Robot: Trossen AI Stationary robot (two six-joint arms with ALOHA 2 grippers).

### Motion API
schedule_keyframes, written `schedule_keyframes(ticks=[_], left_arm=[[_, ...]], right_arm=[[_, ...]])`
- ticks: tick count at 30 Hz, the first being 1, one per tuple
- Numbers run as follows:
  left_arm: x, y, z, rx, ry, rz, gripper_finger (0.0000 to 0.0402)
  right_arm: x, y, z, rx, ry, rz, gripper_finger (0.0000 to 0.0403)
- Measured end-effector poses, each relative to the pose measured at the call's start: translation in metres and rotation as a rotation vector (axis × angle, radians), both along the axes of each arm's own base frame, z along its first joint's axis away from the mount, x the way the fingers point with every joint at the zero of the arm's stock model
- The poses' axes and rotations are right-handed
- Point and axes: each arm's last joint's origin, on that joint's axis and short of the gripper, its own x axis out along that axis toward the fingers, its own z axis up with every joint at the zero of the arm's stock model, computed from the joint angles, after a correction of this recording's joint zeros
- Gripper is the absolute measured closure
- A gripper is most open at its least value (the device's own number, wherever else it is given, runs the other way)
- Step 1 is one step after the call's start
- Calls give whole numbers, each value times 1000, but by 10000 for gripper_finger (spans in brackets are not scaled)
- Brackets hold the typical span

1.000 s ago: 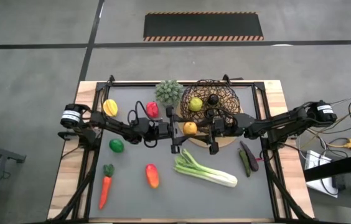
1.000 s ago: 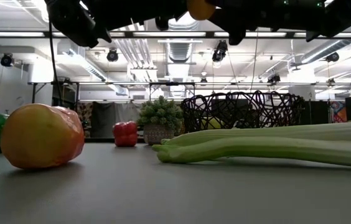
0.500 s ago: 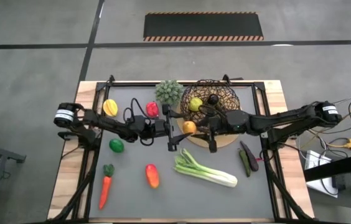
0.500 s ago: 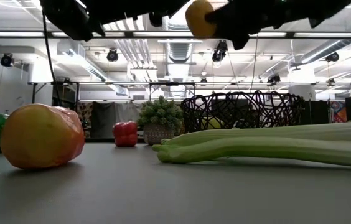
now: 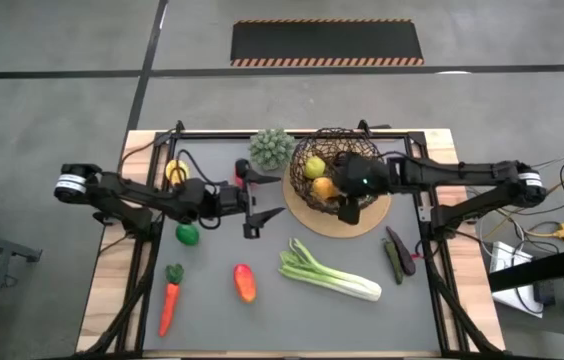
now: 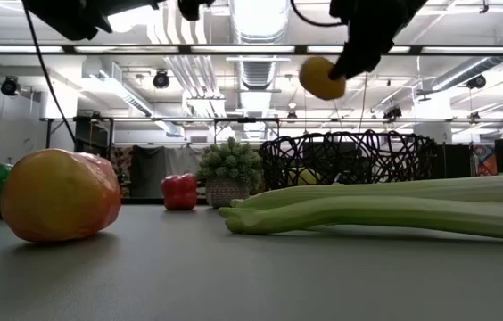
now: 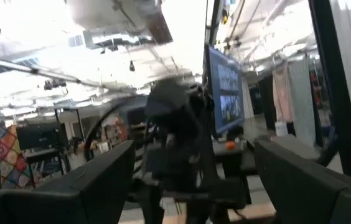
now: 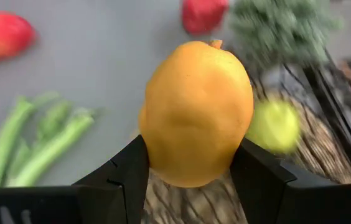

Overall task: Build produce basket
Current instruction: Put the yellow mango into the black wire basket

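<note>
Right fingers (image 8: 191,180) clamp the orange fruit (image 8: 195,112) above the basket (image 5: 314,160); left fingers (image 5: 255,200) spread apart.

overhead and table-level views (sharing basket (image 5: 334,180)), two wrist close-ups

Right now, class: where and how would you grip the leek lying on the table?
Grip the leek across its pale, solid stalk near the middle, coming straight down from above, fingers set across its width. It lies flat and slanted on the table with bare surface on both long sides, while the green end splits into loose leaves that would probably slip.
</note>
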Motion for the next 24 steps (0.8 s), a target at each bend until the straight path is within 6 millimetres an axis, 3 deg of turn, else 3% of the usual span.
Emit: schedule_keyframes(ticks=[9, 17, 24], left_arm=[[-23, 2, 6, 14, -40, 9, 92], [-31, 2, 9, 24, -56, 16, 92], [-30, 3, 8, 40, -38, 41, 92]], right_arm=[[-9, -46, -9, 68, 277, -195, 223], [-17, -86, -42, 178, 461, -402, 223], [-8, -104, -75, 245, 570, -504, 223]])
